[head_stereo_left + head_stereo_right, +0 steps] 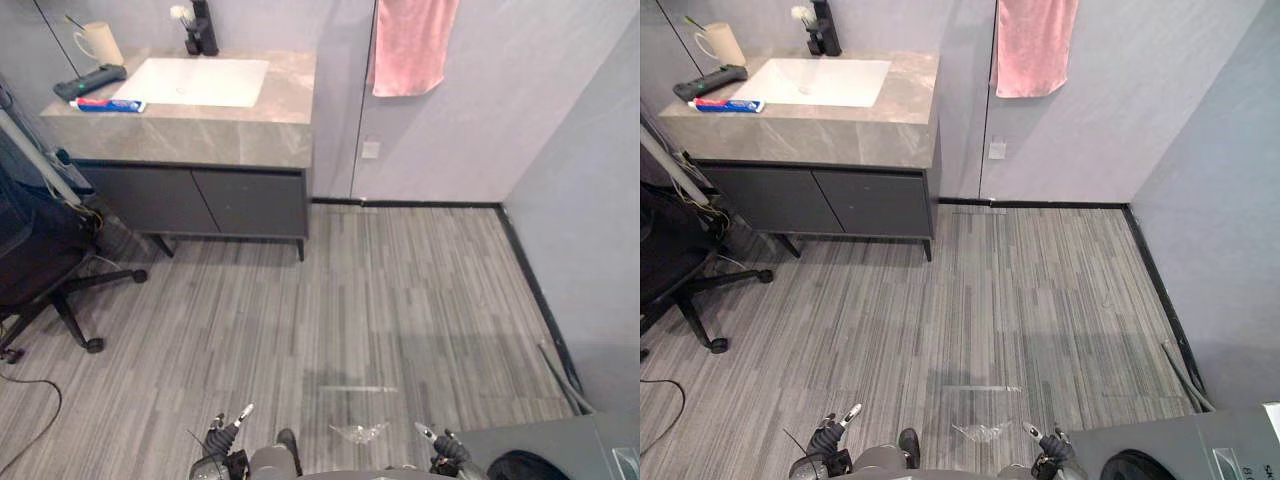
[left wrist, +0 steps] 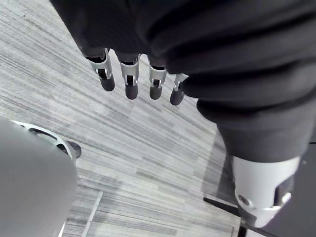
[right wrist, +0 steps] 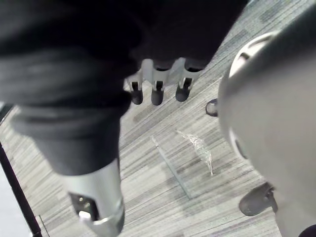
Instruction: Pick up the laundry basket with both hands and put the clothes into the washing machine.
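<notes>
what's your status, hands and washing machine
Left robot hand open, empty. Right robot hand open, empty. Washing machine at lower right, by the right arm. Clear plastic scrap on floor just ahead.

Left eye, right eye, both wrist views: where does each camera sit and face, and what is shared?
Left eye view: head camera, looking down at floor, vanity, pink towel; left hand and right hand at lower edge.
Right eye view: same scene, slightly offset; washing machine lower right.
Left wrist view: along the left hand's relaxed fingers, at floor.
Right wrist view: along the right hand's fingers, at a clear scrap both eye views share.
</notes>
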Available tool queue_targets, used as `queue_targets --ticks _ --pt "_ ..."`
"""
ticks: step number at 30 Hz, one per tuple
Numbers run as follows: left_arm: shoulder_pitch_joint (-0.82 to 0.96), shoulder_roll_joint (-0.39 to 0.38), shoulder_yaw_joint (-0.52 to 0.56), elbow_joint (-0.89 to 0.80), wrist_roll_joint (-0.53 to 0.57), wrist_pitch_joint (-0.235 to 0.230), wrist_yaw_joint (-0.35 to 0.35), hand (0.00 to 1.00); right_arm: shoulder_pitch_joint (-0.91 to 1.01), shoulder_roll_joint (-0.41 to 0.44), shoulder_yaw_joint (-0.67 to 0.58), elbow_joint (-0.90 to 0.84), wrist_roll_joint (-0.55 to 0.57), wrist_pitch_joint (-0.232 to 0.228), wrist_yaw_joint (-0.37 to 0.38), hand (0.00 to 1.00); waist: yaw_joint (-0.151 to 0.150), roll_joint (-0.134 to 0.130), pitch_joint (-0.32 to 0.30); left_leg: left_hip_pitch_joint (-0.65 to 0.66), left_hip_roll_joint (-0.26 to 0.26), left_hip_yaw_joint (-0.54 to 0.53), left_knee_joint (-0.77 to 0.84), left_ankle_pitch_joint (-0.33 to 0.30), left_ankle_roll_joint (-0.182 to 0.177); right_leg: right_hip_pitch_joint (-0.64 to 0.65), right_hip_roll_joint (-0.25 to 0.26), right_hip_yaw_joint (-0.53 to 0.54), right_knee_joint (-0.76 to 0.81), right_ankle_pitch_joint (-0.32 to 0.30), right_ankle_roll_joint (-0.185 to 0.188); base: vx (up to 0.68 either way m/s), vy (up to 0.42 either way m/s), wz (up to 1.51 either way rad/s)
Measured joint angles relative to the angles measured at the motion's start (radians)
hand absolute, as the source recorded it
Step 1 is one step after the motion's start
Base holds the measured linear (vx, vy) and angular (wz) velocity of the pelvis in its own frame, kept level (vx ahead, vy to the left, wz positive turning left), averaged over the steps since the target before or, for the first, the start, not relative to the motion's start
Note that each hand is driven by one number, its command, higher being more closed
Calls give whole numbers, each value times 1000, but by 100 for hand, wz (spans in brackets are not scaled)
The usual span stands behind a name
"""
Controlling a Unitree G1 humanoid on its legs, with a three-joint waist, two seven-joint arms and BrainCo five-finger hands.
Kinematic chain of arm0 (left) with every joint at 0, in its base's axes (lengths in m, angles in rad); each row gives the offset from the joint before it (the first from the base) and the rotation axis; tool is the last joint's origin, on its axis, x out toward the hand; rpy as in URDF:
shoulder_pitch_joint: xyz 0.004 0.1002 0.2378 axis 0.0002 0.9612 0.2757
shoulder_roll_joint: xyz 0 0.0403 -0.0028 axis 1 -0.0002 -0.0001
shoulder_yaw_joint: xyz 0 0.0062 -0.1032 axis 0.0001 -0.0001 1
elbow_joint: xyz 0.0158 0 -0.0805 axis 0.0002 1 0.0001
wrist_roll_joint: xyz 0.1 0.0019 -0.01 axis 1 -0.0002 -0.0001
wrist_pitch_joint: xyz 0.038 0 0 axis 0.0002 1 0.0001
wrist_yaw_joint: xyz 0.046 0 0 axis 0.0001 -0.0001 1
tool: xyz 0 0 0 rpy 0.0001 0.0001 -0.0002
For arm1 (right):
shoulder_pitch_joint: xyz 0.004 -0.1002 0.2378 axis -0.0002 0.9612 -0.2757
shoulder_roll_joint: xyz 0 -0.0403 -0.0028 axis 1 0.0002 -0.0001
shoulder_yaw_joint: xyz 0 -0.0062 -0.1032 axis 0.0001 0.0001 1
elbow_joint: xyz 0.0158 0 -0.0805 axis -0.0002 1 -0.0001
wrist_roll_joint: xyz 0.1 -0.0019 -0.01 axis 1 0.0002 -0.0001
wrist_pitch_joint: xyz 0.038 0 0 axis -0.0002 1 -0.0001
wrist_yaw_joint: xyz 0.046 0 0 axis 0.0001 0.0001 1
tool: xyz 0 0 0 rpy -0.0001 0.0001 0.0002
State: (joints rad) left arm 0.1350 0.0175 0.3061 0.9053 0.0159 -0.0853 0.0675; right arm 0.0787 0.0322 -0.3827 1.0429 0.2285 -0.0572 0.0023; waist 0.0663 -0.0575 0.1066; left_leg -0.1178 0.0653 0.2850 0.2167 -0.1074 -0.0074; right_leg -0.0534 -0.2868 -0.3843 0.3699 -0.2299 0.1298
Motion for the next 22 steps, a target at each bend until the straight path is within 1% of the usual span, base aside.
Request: queue_targets --ticks 1,3,4,5,6,7,8,9,10,11,12,13,14,15,18,19,21,22 --pt "0 -2 -2 2 0 0 0 0 -3 -12 10 -6 -4 3 3 0 1 -6 4 -10 2 13 23 -21 1 -39 -15 43 86 5 -10 -26 19 -31" --pt "0 10 -3 9 0 1 0 0 -8 -8 26 -19 -4 0 3 0 -7 8 14 11 31 16 27 -28 3 -105 -4 84 200 61 -47 28 31 -23" --pt "0 11 -3 9 0 1 0 0 -7 -13 28 -19 -4 0 2 0 -13 18 18 12 50 13 26 -28 2 -115 7 86 203 54 -55 86 -16 -11" --pt "0 11 -3 9 0 1 0 0 -7 -16 32 -19 -5 -1 2 0 -13 16 17 11 62 13 26 -27 1 -114 18 81 178 44 -57 71 -48 -11" --pt "-3 11 -4 13 0 0 0 0 -7 -14 50 -19 -6 -2 2 0 -15 9 16 9 80 11 25 -27 -11 -114 43 84 103 41 -58 61 -107 -6" --pt "-13 12 -10 28 0 0 0 0 -6 -9 51 -18 -9 -2 2 0 -25 2 14 7 88 7 26 -21 -28 -106 62 97 7 53 -61 67 -124 -4" --pt "-20 13 -14 38 0 0 0 0 -3 -7 52 -18 -10 -2 2 0 -26 -2 11 7 88 7 26 -18 -33 -104 69 114 -43 72 -58 100 -186 7" --pt "-33 22 -21 53 2 0 0 0 0 -4 52 -10 -14 -2 3 0 -28 -10 8 9 83 -2 26 -18 -47 -88 77 137 -93 139 -29 95 -151 11" --pt "-40 15 -23 73 3 2 0 0 1 -11 50 -6 -20 -1 3 0 -30 -3 -1 22 94 -11 11 -7 -62 -71 87 122 -107 151 -34 142 -177 8" --pt "-38 4 -20 82 2 1 2 0 9 -20 48 5 -35 1 2 0 -28 13 -13 40 95 -9 -31 12 -78 -61 106 118 -138 151 -39 132 -123 2" --pt "-37 -2 -20 85 3 1 2 0 11 -25 48 10 -41 0 2 0 -29 21 -16 51 99 -10 -53 25 -83 -52 115 113 -157 154 -43 153 -136 -1" --pt "-35 -5 -19 87 2 2 3 0 17 -34 48 18 -44 2 2 0 -28 33 -24 69 104 -10 -107 50 -95 -37 136 104 -198 169 -51 118 -99 0" --pt "-30 -9 -19 86 2 1 3 0 16 -40 48 32 -47 3 2 0 -26 35 -31 81 108 -8 -146 71 -100 -25 153 101 -234 185 -54 164 -127 -2" --pt "-25 -14 -20 86 2 1 3 0 15 -41 47 35 -54 4 1 0 -26 45 -38 104 112 -7 -190 89 -109 -5 170 98 -272 197 -59 110 -75 -5" --pt "-21 -8 -21 85 2 0 3 0 13 -41 49 47 -74 3 -1 0 -27 36 -45 132 113 -8 -230 100 -110 19 182 93 -297 199 -60 107 -40 1" --pt "-18 -4 -30 85 1 -1 9 0 13 -42 51 59 -74 2 -2 0 -28 28 -57 133 108 -10 -238 101 -110 23 186 89 -308 200 -59 89 15 13" --pt "-15 7 -42 84 1 -26 47 0 8 -41 88 72 -68 -9 -12 0 -27 8 -68 133 88 -15 -249 103 -106 34 173 86 -333 209 -47 86 50 11" --pt "-14 10 -43 84 -5 -32 48 0 6 -39 95 72 -60 -13 -20 0 -27 3 -69 133 79 -17 -252 103 -102 36 167 87 -339 212 -45 37 46 3"
